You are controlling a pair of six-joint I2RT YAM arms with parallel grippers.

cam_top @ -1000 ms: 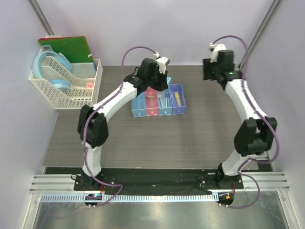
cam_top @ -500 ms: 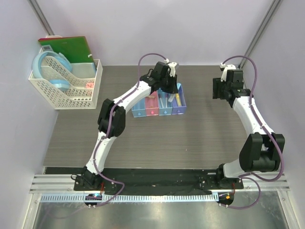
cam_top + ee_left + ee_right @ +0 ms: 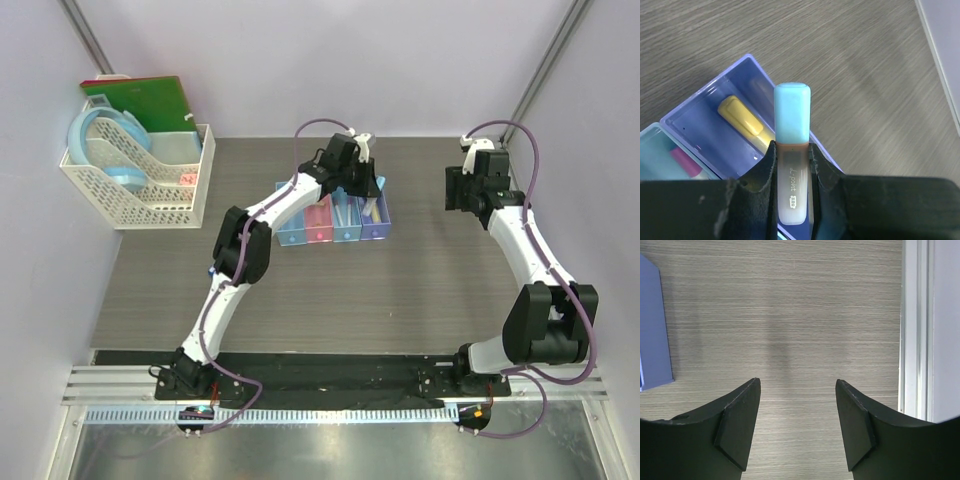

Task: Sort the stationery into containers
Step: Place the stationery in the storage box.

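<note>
My left gripper point(image 3: 791, 151) clamped on blue-capped marker point(image 3: 792, 117), over purple bin point(image 3: 705, 91).
I align it lengthwise with the bin — lower, then release.

blue-capped marker point(image 3: 792, 112): pinched in left hand point(image 3: 791, 156), above purple bin point(image 3: 702, 122) | yellow marker point(image 3: 742, 121): lying inside

Four joined bins point(image 3: 291, 232), one blue-capped marker point(image 3: 791, 120), one yellow marker point(image 3: 742, 121), one basket point(image 3: 120, 205), one book point(image 3: 140, 100)

The yellow marker point(image 3: 741, 116) runs behind the blue-capped highlighter point(image 3: 791, 127); jaws hide part of the purple bin point(image 3: 701, 120).
</note>
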